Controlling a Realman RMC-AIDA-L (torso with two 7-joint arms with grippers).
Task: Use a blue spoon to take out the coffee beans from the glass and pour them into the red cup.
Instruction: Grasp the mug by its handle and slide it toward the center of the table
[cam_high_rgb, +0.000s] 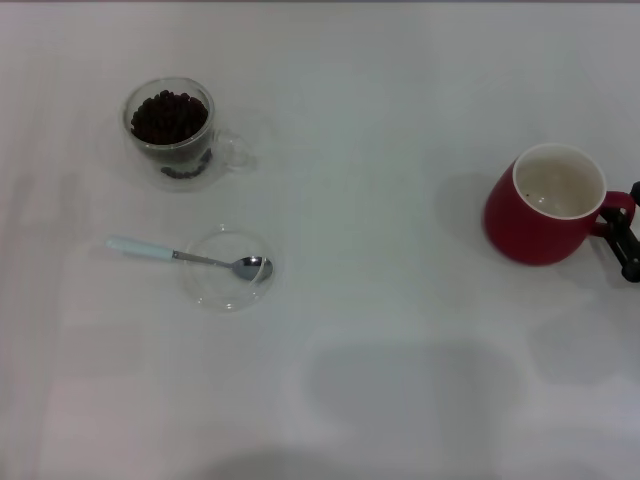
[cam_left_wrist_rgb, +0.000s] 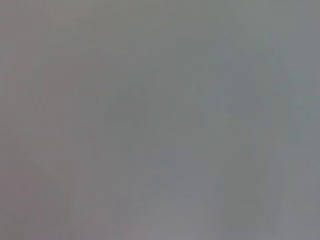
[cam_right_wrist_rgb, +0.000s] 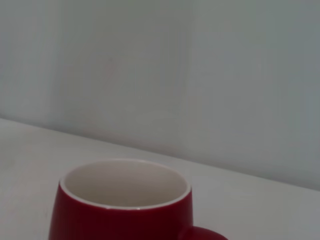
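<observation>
The glass (cam_high_rgb: 170, 130) stands at the far left of the table, full of dark coffee beans (cam_high_rgb: 168, 115). The blue spoon (cam_high_rgb: 190, 257) lies in front of it, with its pale handle on the table and its silver bowl resting in a flat clear glass dish (cam_high_rgb: 226, 270). The red cup (cam_high_rgb: 545, 205) stands upright at the right, its cream inside empty; it also shows in the right wrist view (cam_right_wrist_rgb: 122, 210). My right gripper (cam_high_rgb: 626, 240) is at the cup's handle (cam_high_rgb: 617, 205) by the right edge. My left gripper is out of view.
The white table (cam_high_rgb: 380, 330) spreads between the glass and the red cup. A pale wall rises behind the table in the right wrist view. The left wrist view shows only a blank grey surface.
</observation>
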